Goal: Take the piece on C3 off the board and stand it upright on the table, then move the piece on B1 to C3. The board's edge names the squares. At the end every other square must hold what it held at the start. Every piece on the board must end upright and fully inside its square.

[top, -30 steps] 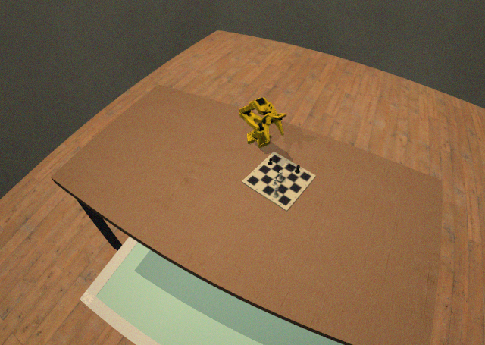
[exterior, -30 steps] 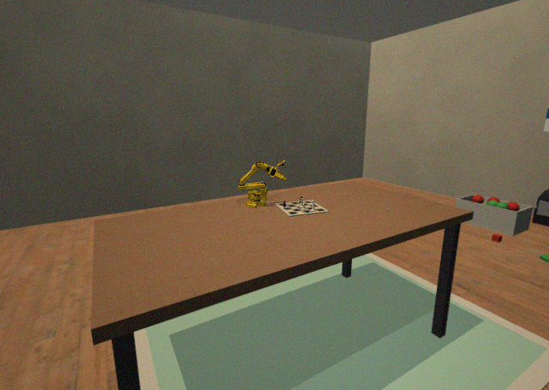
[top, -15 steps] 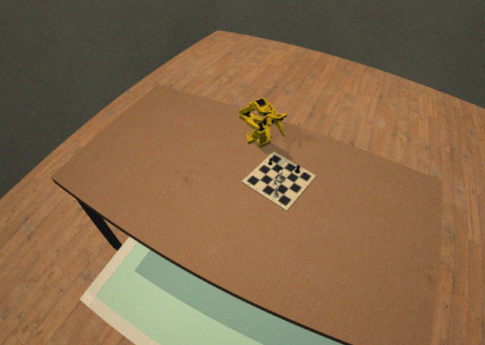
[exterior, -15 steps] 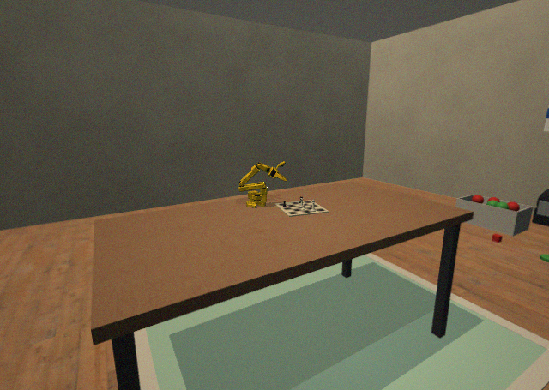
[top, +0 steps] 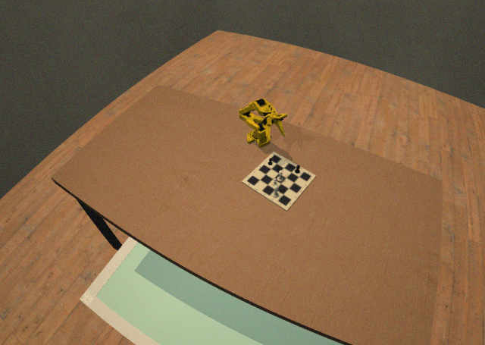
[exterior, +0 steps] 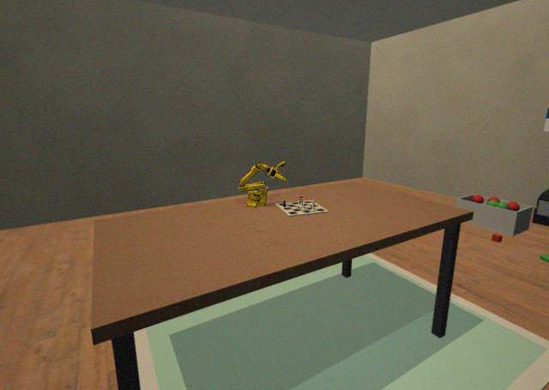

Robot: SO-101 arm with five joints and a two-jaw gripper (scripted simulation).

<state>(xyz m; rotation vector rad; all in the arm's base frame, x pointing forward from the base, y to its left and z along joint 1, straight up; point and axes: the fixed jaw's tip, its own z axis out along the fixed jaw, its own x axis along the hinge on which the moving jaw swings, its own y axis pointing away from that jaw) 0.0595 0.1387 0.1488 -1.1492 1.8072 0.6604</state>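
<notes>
Gripper [top: 280,123] raised, fingers partly open, holding nothing. First step not yet begun; chessboard [top: 255,184] pieces lie below, ahead. Descent toward C3 needed.

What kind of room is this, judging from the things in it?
Probably a home playroom or living room: a wooden table on a green rug over plank flooring, and a grey bin of red and green balls by the wall. A small yellow arm stands beside a chessboard.
</notes>
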